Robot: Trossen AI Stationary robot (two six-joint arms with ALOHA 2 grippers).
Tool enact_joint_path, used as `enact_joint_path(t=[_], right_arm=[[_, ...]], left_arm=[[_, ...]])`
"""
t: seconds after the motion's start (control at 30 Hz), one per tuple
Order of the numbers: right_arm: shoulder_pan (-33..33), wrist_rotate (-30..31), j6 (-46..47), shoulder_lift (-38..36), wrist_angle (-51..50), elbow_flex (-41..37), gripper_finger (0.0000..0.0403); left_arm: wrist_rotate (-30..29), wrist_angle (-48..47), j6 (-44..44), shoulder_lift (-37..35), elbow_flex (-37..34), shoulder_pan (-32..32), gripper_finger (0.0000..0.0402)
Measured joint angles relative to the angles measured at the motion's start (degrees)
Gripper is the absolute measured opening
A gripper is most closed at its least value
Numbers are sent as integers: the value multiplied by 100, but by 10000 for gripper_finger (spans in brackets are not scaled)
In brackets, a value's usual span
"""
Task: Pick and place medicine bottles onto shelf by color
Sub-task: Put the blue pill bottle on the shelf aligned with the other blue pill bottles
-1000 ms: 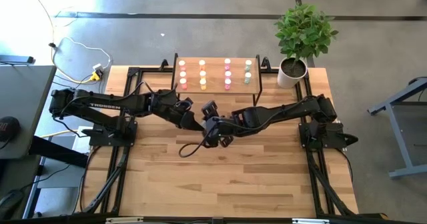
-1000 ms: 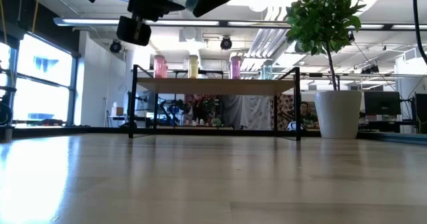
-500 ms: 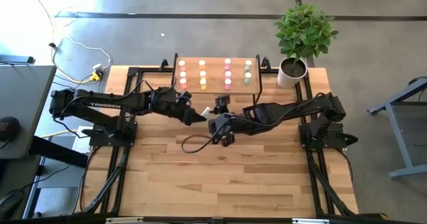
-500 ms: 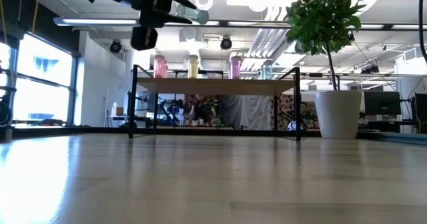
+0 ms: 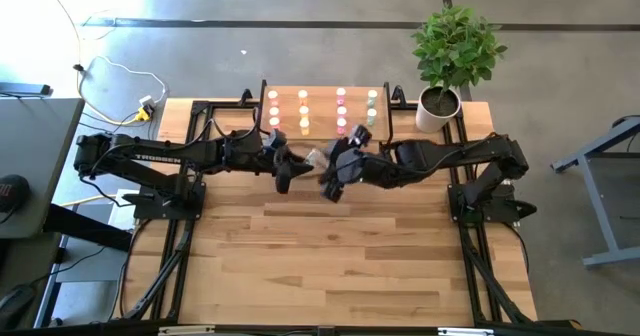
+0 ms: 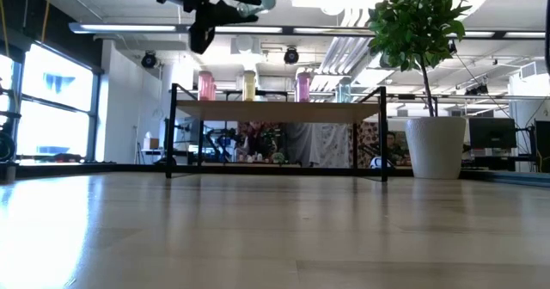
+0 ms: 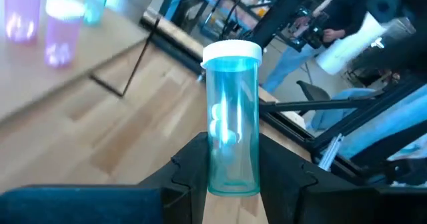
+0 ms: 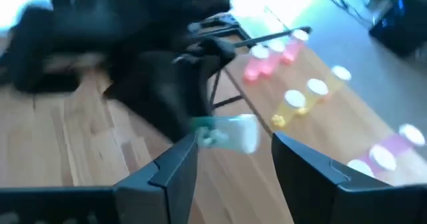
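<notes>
A pale green medicine bottle (image 7: 232, 111) with a white cap hangs high over the table's middle, with my left gripper (image 7: 232, 159) shut on it; in the low view the bottle (image 6: 254, 5) lies almost level. My right gripper (image 8: 233, 154) is open just to its right. In the right wrist view the bottle (image 8: 227, 133) shows between and beyond its fingertips, touching neither. The shelf (image 5: 325, 128) stands at the far edge on black legs. It bears red-orange (image 5: 273, 111), yellow (image 5: 303, 111), pink (image 5: 341, 111) and green (image 5: 371, 106) bottles, upright in columns. My left gripper pinches the bottle's lower half (image 7: 230, 174) between its two fingers, one on each side of the wall. The fingers come about level from the table's left and lie along the bottle. The bottle sticks out ahead of them, cap end (image 7: 231, 52) away, clear of table and shelf.
A potted plant in a white pot (image 5: 437, 108) stands at the far right corner beside the shelf. The wooden tabletop (image 5: 330, 266) stretches bare-boarded between the arms and the near edge. Black frame rails (image 5: 170, 266) run along both sides.
My right gripper has risen and drawn toward the far edge and the shelf, rolling as it went. My left gripper has rolled and moved toward the far edge, turning the green bottle with it; the bottle stays in the left gripper's hold, clear of the table.
</notes>
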Motion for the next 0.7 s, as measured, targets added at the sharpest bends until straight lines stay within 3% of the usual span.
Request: enact_joint_path(t=[0.2,0.43,0.7], right_arm=[[-305,-244,1084,-316,261,0,183],[-693,-1192,2085,-610,587,0,183],[-807,-1666,2678,-583,663,0,183]], left_arm=[[-111,291,658,0,0,2,97],[-294,793,1460,0,0,-124,97],[-764,1094,1829,0,0,-386,97]])
